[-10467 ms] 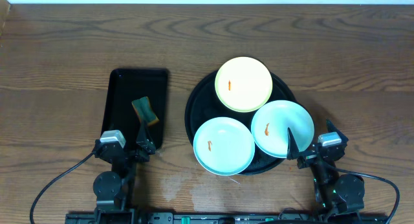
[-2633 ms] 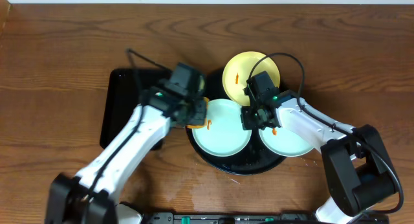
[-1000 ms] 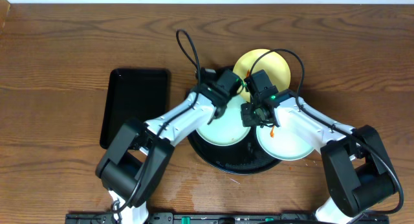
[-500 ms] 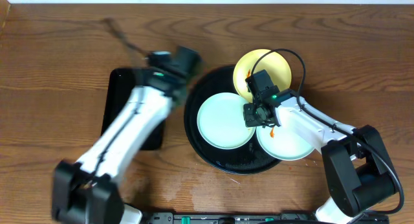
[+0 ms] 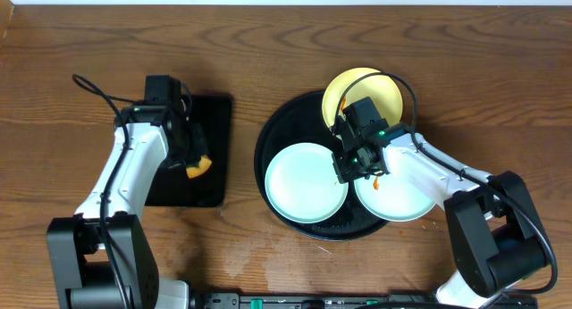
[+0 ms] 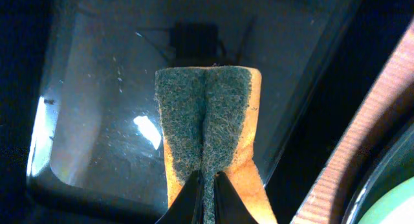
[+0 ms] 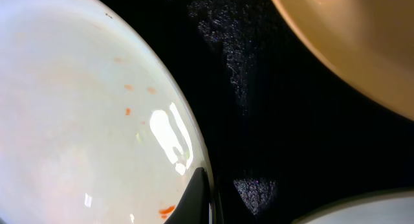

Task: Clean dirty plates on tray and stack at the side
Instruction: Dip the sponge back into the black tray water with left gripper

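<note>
The left pincer (image 6: 206, 193), clenched on the folded sponge (image 6: 207, 120), is hovering over the rectangular tray (image 6: 97, 120) toward the left edge of the tabletop (image 5: 268, 41), probably to park the sponge. The right pincer (image 5: 350, 162), clenched with nothing visibly between its tips, is pressing at the rim of the lightly flecked mint plate (image 5: 304, 184), apparently steadying it. That plate, the smeared mint plate (image 5: 402, 197) and the yellow plate (image 5: 362, 87) are all sitting on the round tray (image 5: 273, 135), awaiting stacking.

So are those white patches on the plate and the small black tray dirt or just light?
Just light, probably: right wrist view, lamp glare on the mint plate; left wrist view, a bright reflection on the rectangular tray behind the sponge; overhead view, even and sharp.
</note>
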Tool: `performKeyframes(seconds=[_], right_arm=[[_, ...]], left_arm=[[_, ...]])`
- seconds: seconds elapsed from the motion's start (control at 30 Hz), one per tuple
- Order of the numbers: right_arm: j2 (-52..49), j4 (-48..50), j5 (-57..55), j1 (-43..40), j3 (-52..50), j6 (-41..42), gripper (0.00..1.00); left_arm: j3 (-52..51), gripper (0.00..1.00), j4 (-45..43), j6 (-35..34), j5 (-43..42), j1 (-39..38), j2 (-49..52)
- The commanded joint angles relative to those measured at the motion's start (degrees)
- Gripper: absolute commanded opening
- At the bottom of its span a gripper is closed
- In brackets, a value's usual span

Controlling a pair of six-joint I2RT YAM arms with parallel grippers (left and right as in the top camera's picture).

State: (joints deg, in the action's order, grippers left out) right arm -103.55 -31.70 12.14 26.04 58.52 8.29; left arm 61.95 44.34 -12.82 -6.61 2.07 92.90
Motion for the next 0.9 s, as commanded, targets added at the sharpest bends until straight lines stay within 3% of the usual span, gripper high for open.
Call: performKeyframes(seconds=[0.0, 0.03, 0.07, 0.1, 0.13, 0.2, 0.3, 0.67, 0.77, 0.87], right_arm=[[-2.1, -0.13, 1.42, 0.2, -1.73, -1.7, 0.01], [-2.1, -0.13, 1.42, 0.2, -1.73, -1.7, 0.08], [-2.1, -0.13, 1.42, 0.2, -1.75, -1.7, 0.18], [-2.1, -0.13, 1.44, 0.2, -1.75, -1.73, 0.21], [-2.1, -0.13, 1.44, 0.2, -1.75, -1.7, 0.18], [-2.1, -0.13, 1.44, 0.2, -1.75, -1.7, 0.01], [-2.08, -0.2, 1.44, 0.15, -1.62, -1.46, 0.01], [3.19, -0.44, -3.34, 0.57, 1.18, -0.63, 0.01], [3.08, -1.16, -3.82, 0.57, 1.14, 0.37, 0.01], [2.91, -2.47, -9.05, 0.57, 1.09, 6.1, 0.01]], left_arm=[[0.33, 0.1, -0.76, 2.01, -2.43, 0.76, -0.48], [0.59, 0.16, -0.61, 1.77, -2.45, 0.79, -0.61], [0.9, 0.34, -0.24, 1.36, -2.56, 0.76, -0.9], [1.27, 0.41, 0.2, 1.36, -3.32, 0.76, -1.29], [1.77, 0.49, 0.87, 1.36, -4.39, 0.76, -1.84], [2.67, 0.57, 1.99, 1.36, -6.12, 0.76, -2.93], [3.23, 0.68, 3.17, 1.27, -8.13, 0.76, -5.6], [2.97, 0.68, 5.99, 1.22, -14.36, 0.17, -11.04], [2.21, 0.62, 5.16, -0.44, -7.37, -0.15, -10.49], [0.57, 0.58, 3.61, -9.18, 5.53, -0.15, -8.17]])
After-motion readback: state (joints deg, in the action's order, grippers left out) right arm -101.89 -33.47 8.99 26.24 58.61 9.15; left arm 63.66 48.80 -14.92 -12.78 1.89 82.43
